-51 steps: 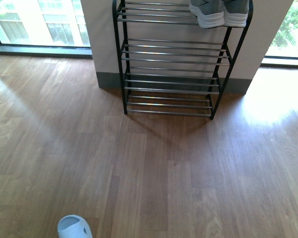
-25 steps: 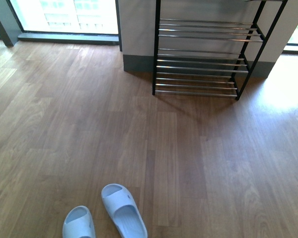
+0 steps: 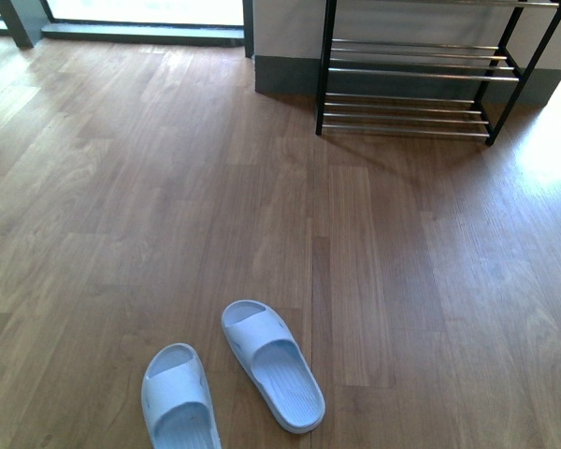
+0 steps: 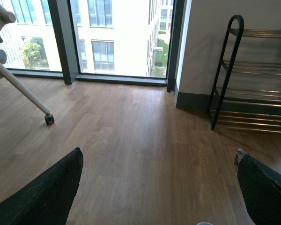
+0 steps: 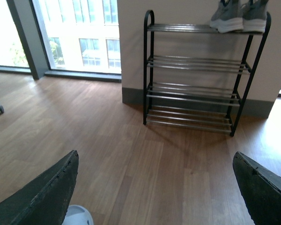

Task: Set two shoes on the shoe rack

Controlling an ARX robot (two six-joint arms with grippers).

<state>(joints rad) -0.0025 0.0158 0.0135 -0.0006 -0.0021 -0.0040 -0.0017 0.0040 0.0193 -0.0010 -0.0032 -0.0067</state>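
Not started yet I'd say: rack (image 3: 416,72) sits at 1 o'clock against the wall, two sneakers (image 5: 229,18) are parked side by side on its top tier, slippers (image 3: 273,367) lie at 6 o'clock, and left gripper (image 4: 158,157) and right gripper (image 5: 155,158) hang spread wide, empty.

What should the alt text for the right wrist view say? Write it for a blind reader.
Two grey sneakers sit together on the top tier of a black shoe rack against the wall. In the foreground the right gripper's dark fingers spread wide over wooden floor, holding nothing.
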